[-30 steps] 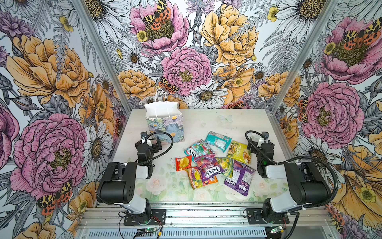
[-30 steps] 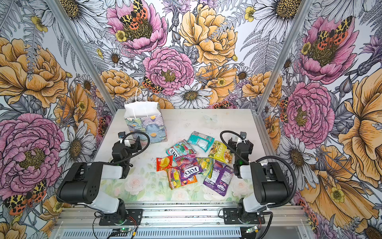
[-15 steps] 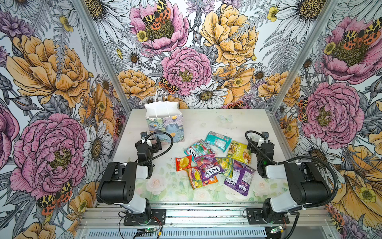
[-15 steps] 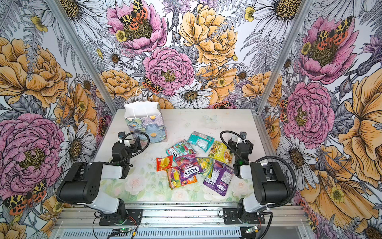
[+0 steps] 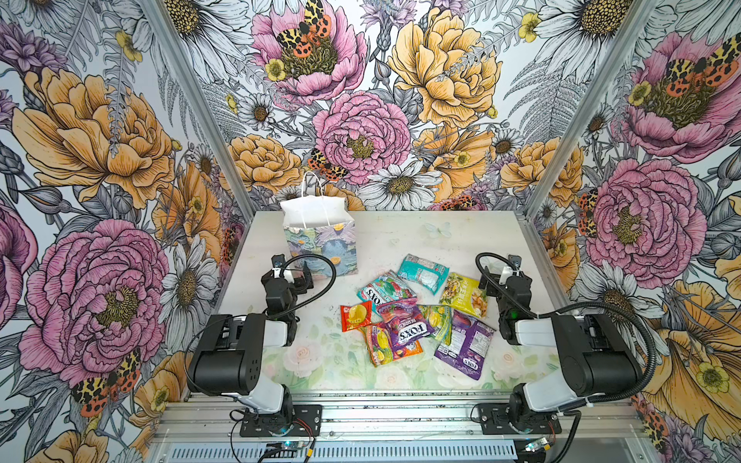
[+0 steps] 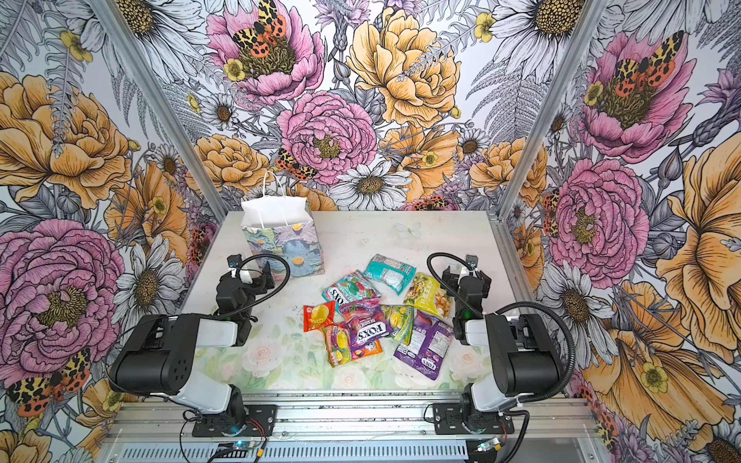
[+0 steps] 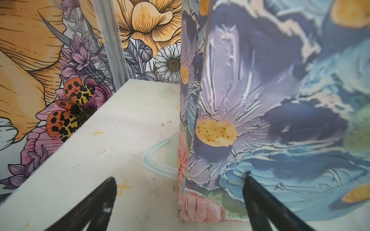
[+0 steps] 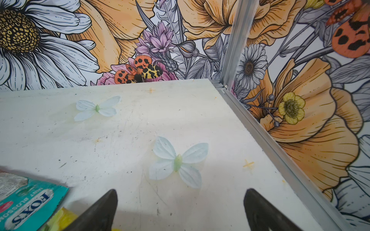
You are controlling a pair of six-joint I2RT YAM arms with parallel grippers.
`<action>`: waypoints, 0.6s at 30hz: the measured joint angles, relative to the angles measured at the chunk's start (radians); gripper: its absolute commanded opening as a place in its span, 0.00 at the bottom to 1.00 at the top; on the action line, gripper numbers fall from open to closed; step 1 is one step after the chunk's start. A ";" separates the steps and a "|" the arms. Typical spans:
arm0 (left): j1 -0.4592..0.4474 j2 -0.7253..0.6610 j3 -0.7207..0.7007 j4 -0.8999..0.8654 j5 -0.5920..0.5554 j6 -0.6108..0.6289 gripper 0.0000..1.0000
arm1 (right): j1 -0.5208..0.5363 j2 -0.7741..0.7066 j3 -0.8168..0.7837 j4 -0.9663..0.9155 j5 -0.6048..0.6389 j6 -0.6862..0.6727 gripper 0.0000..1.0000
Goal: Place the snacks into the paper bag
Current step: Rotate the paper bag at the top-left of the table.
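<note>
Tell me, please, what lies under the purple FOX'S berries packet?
The purple packet lies on an orange packet and overlaps the edge of a teal FOX'S packet. Their covered parts, and anything else beneath, are hidden.

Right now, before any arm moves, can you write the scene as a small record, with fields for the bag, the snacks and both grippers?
paper bag: upright, mouth open, far left part of the table; no packet seen inside
snacks: about eight packets, loose overlapping pile at mid table
farthest packet: teal mint packet
left gripper: open, empty, at the bag's near corner; contact unclear
right gripper: open, empty, beside the yellow packet
</note>
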 measured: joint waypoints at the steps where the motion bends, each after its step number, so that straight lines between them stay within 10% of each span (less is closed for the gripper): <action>1: 0.000 0.000 -0.004 0.009 -0.002 0.000 0.99 | 0.000 0.000 0.000 0.000 0.000 0.000 1.00; 18: -0.090 -0.211 -0.050 -0.071 -0.180 0.030 0.99 | -0.012 -0.267 0.259 -0.480 0.002 0.214 0.98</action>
